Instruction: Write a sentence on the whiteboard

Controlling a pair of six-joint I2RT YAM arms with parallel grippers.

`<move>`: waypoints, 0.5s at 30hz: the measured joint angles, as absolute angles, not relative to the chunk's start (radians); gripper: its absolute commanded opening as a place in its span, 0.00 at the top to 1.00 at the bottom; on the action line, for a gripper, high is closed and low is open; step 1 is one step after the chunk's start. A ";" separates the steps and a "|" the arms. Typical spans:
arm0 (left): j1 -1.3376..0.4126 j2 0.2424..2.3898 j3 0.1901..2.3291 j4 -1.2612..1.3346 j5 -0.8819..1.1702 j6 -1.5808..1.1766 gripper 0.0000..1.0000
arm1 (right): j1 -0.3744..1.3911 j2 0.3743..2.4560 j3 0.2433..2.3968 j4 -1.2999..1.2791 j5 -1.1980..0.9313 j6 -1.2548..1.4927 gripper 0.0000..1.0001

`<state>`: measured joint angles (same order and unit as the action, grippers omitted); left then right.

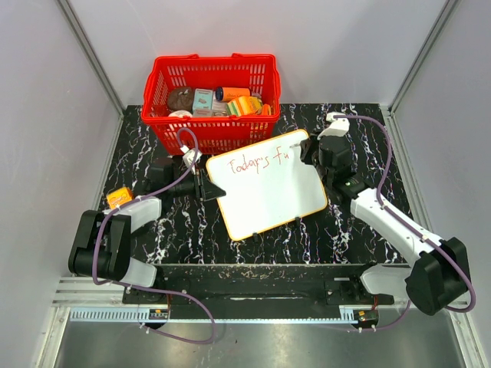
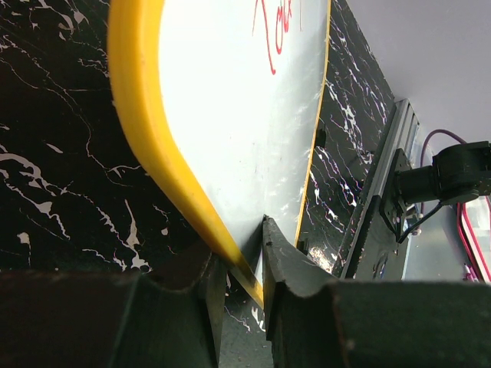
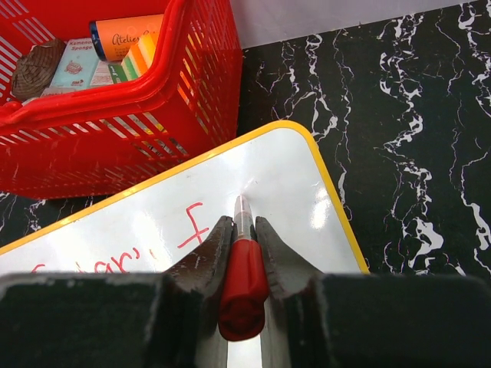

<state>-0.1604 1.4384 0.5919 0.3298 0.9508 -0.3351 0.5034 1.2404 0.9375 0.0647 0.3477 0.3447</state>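
Note:
The whiteboard (image 1: 268, 195) lies tilted on the black marbled table, white with an orange-yellow rim. The sentence (image 1: 249, 164) is one red line along its top, reading "Today's fu". My left gripper (image 1: 202, 182) is shut on the board's left edge; in the left wrist view the rim (image 2: 138, 115) runs between its jaws (image 2: 244, 261). My right gripper (image 1: 310, 147) is shut on a red marker (image 3: 244, 284). The marker tip touches the board (image 3: 299, 176) just right of the letter "u".
A red basket (image 1: 211, 100) with packets and sponges stands right behind the board, also in the right wrist view (image 3: 115, 115). A small orange object (image 1: 118, 198) lies at the table's left edge. A metal rail (image 1: 253, 307) runs along the near edge.

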 measured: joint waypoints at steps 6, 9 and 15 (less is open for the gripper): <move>-0.161 1.438 0.592 0.330 0.951 -0.335 1.00 | 0.501 1.240 0.938 0.067 0.347 0.345 1.00; -0.161 1.438 0.592 0.330 0.951 -0.335 1.00 | 0.501 1.240 0.938 0.066 0.347 0.345 1.00; -0.161 1.438 0.592 0.330 0.951 -0.332 1.00 | 0.499 1.240 0.933 0.066 0.339 0.347 1.00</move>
